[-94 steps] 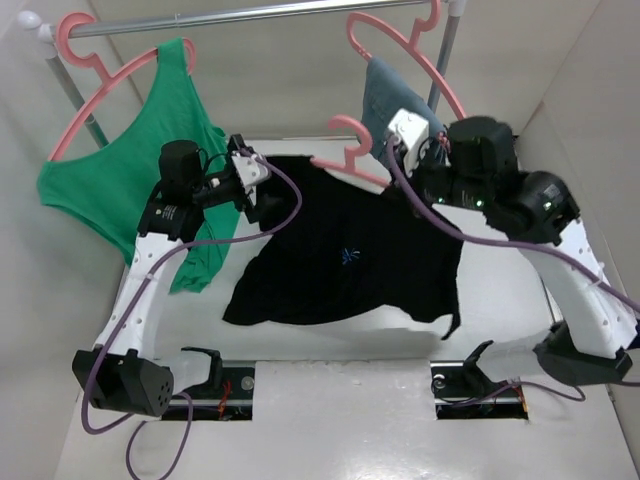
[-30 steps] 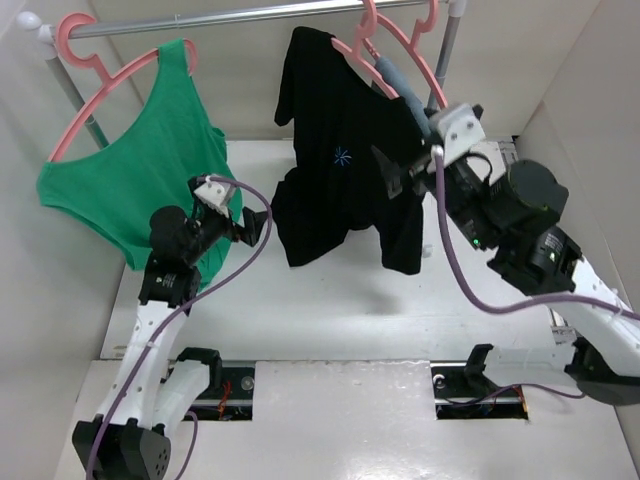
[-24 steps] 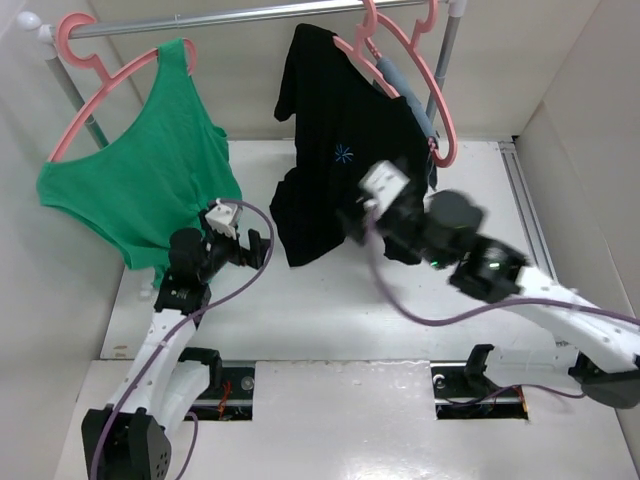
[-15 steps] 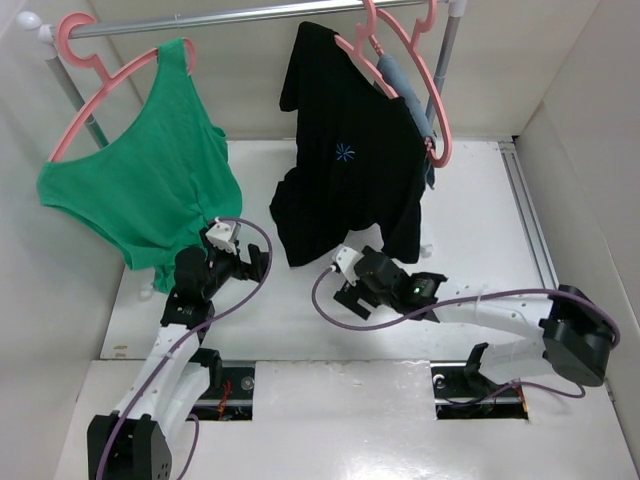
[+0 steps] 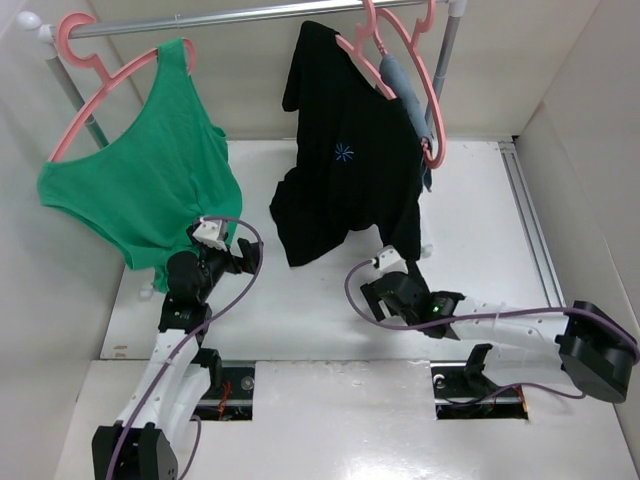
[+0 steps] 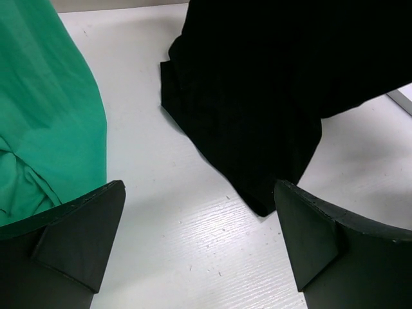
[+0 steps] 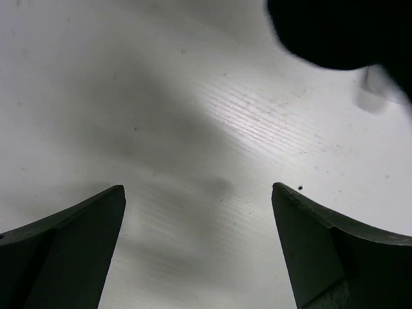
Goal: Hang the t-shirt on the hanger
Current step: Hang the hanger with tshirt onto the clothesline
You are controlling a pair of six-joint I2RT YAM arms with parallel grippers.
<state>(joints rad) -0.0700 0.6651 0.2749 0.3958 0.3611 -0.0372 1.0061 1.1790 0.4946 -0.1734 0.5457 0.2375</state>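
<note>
The black t-shirt [image 5: 345, 160], with a blue starburst on its chest, hangs on the salmon-pink hanger [image 5: 352, 47], whose hook is over the rail. My left gripper [image 5: 248, 256] is open, low over the table to the left of the shirt's hem. In the left wrist view the gripper [image 6: 198, 187] holds nothing and the t-shirt [image 6: 257, 96] hangs beyond its fingers. My right gripper [image 5: 363, 303] is open just above the table, below the shirt. Its wrist view shows the gripper [image 7: 197, 188] empty over bare table, with the t-shirt [image 7: 341, 32] in the top corner.
A green tank top [image 5: 140, 170] on a pink hanger fills the left of the rail [image 5: 250, 12], close to my left arm; the left wrist view shows the tank top [image 6: 45, 116] too. Grey-blue cloth [image 5: 400, 80] on another pink hanger hangs behind the t-shirt. White walls stand on both sides.
The t-shirt went from lying on the table to hanging on the rail. In the last second my right arm dropped away from it to the table, and my left arm drew back.
</note>
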